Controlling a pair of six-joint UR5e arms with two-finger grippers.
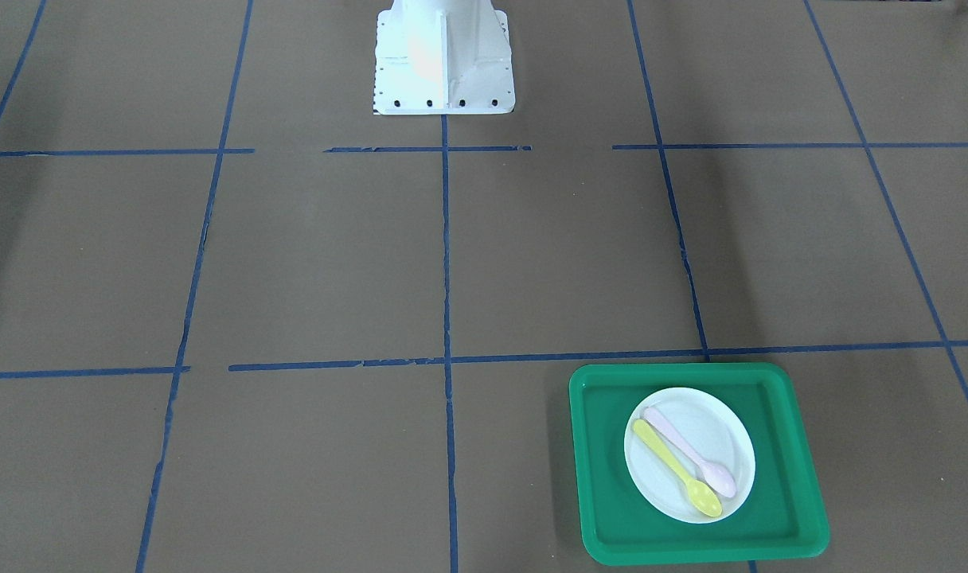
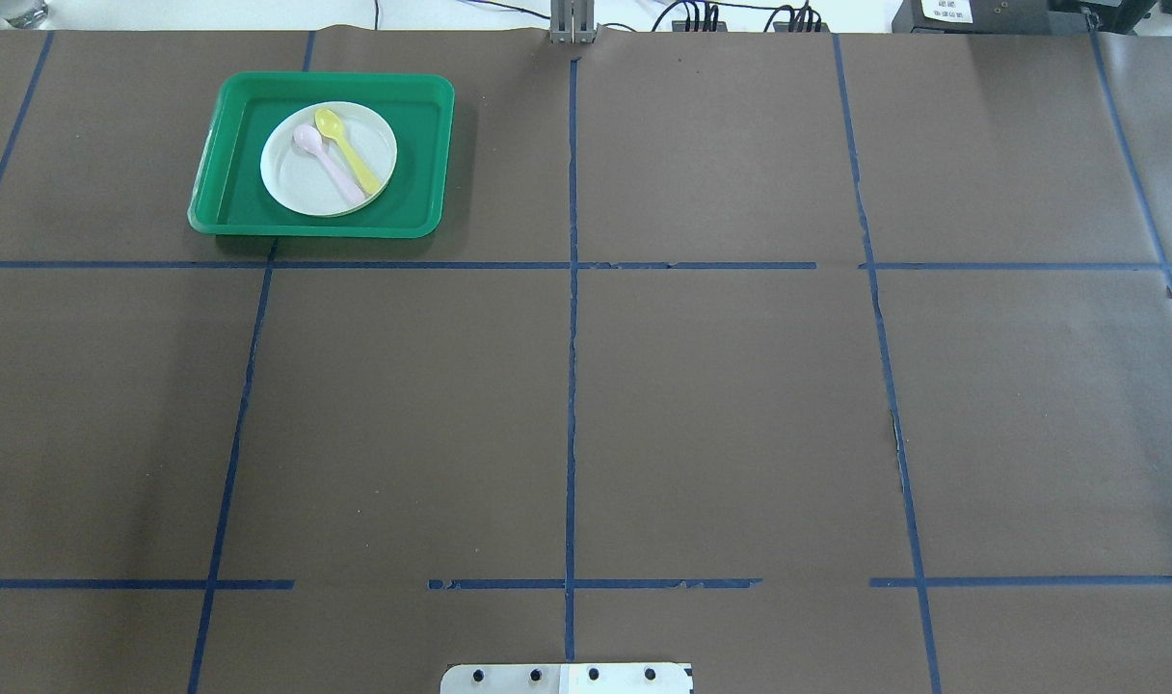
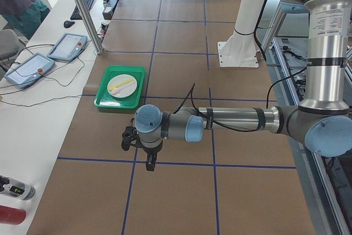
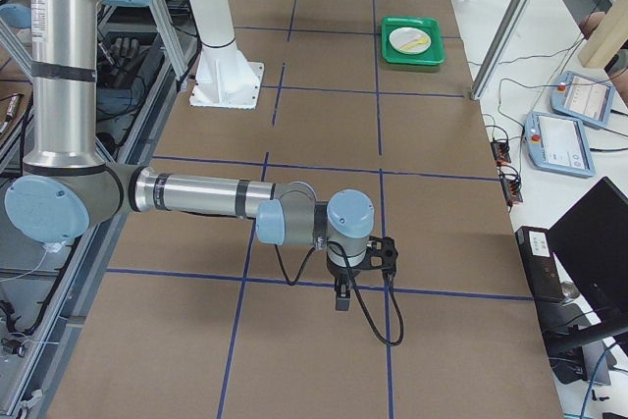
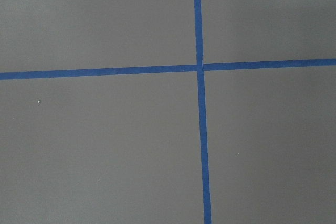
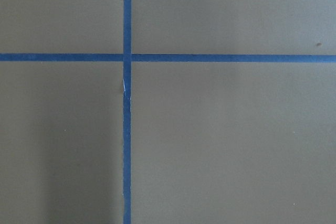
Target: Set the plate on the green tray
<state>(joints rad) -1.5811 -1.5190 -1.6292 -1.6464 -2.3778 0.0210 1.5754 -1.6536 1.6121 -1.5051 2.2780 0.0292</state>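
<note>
The white plate (image 1: pixel 719 430) lies inside the green tray (image 1: pixel 603 477), with a yellow spoon (image 1: pixel 675 465) and a pink spoon (image 1: pixel 691 454) on it. In the overhead view the plate (image 2: pixel 292 183) and tray (image 2: pixel 229 164) are at the far left of the table. They also show in the left view (image 3: pixel 118 89) and small in the right view (image 4: pixel 411 41). My left gripper (image 3: pixel 149 163) hangs over the table well short of the tray. My right gripper (image 4: pixel 340 299) hangs at the table's opposite end. Whether either is open or shut I cannot tell. Both wrist views show only brown table and blue tape.
A white post stands at the table's near middle. Blue tape lines grid the brown table. A side bench beyond the tray holds teach pendants (image 3: pixel 66 46), and a metal post (image 3: pixel 82 9) stands by it.
</note>
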